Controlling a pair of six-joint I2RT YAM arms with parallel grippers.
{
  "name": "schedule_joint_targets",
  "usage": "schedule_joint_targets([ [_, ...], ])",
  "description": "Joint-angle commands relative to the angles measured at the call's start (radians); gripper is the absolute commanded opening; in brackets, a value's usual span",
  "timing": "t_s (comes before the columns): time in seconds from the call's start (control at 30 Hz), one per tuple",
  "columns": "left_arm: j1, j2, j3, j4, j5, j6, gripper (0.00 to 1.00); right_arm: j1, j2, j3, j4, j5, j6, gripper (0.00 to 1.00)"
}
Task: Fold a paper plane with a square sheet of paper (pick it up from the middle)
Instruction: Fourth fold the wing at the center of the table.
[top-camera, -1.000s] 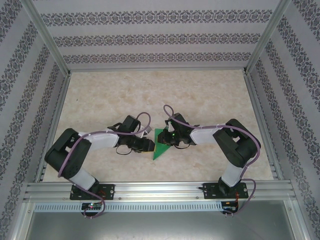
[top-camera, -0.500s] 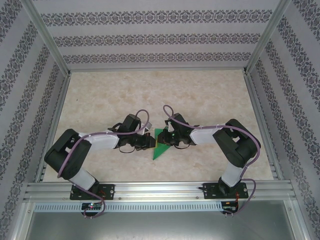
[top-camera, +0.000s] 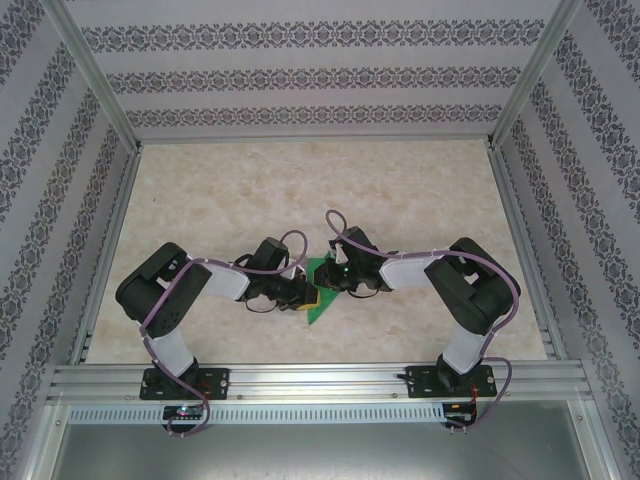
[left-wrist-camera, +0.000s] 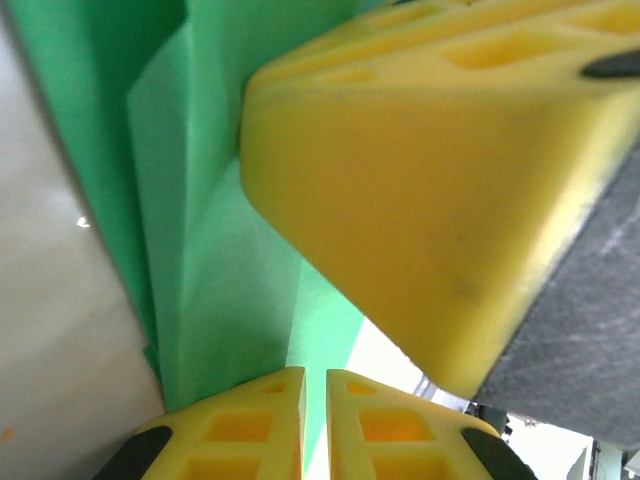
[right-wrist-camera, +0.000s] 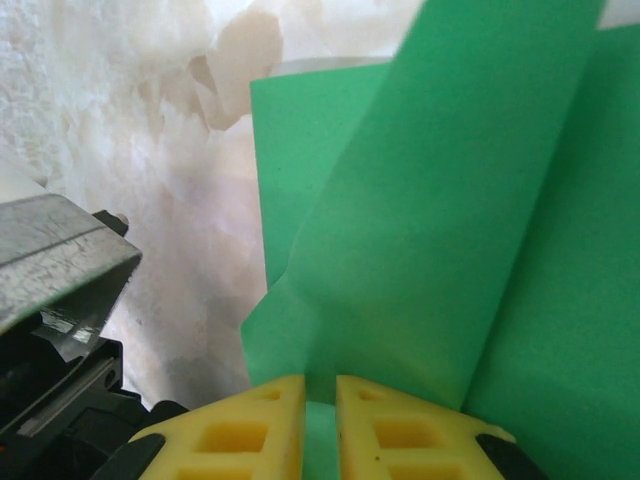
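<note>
Near centre of the bench (top-camera: 420, 190), my left jaws reach in from 9 o'clock while right jaws from 3 o'clock pinch the part-folded sheet of paper (top-camera: 320, 308), which I judge light, limp, best gripped along its creases.

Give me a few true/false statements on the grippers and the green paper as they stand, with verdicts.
1. The right gripper is pinched on the green paper. True.
2. The green paper lies as a flat, unfolded square. False: it shows creases and overlapping layers, and from above it tapers to a point toward the arm bases.
3. The left gripper hangs wide open, away from the paper. False: its fingers stand nearly together at the paper, with a small gap between them.
4. The two grippers meet at the paper from opposite sides, the left from the left and the right from the right. True.
</note>
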Motion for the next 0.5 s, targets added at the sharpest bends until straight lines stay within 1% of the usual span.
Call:
schedule_joint_targets([
  [0.0,-0.038,0.006,-0.031,0.035,0.053,-0.014,0.14,0.016,0.083,-0.04,-0.076,0.095,-0.012,0.17],
  [0.07,-0.04,0.0,-0.046,0.023,0.049,-0.005,0.16,0.018,0.082,-0.041,-0.08,0.102,-0.011,0.17],
  [0.13,-0.041,0.018,-0.041,-0.014,0.059,0.024,0.15,0.018,0.085,-0.04,-0.081,0.107,-0.01,0.17],
  [0.27,-0.06,-0.003,-0.046,-0.012,0.085,0.037,0.16,0.02,0.096,-0.037,-0.085,0.108,-0.01,0.16],
  [0.37,-0.084,-0.035,-0.015,-0.14,0.051,0.106,0.18,0.021,0.099,-0.038,-0.081,0.112,-0.006,0.16],
  [0.47,-0.099,-0.07,-0.02,-0.143,0.034,0.111,0.18,0.022,0.098,-0.039,-0.08,0.113,-0.006,0.16],
])
